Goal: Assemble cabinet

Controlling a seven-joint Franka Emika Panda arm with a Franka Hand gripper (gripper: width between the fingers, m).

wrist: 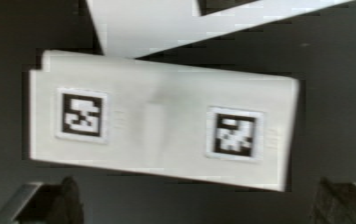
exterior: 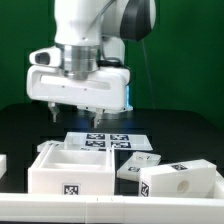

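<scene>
The gripper point(exterior: 75, 113) is held above the middle of the worktop point(exterior: 25, 135), jaws spread wide, nothing between them. Over to the wrist view, and the gripper point(wrist: 193, 200) is confirmed empty: two dark fingertips point(wrist: 42, 200) are seen well apart, with only bare worktop between them. Just beyond them a white tagged panel point(wrist: 166, 115) is seen lying flat, two black-and-white tags face up on it. Which of the exterior view's parts this is cannot be told.

The cabinet's loose pieces are laid out along the worktop's near edge in the exterior view. An open box point(exterior: 50, 178), one tag on its front wall, is placed toward the near corner at the exterior view's left. A small part point(exterior: 138, 165) is set just beside it. A block point(exterior: 182, 183), marked with a tag and a round hole, is found toward the near corner at the exterior view's right, close against the small part.

Behind them, mid-worktop, the marker board point(exterior: 105, 141) is seen lying flat, roughly below the gripper. A white rail point(exterior: 110, 212) is run along the near edge itself.
</scene>
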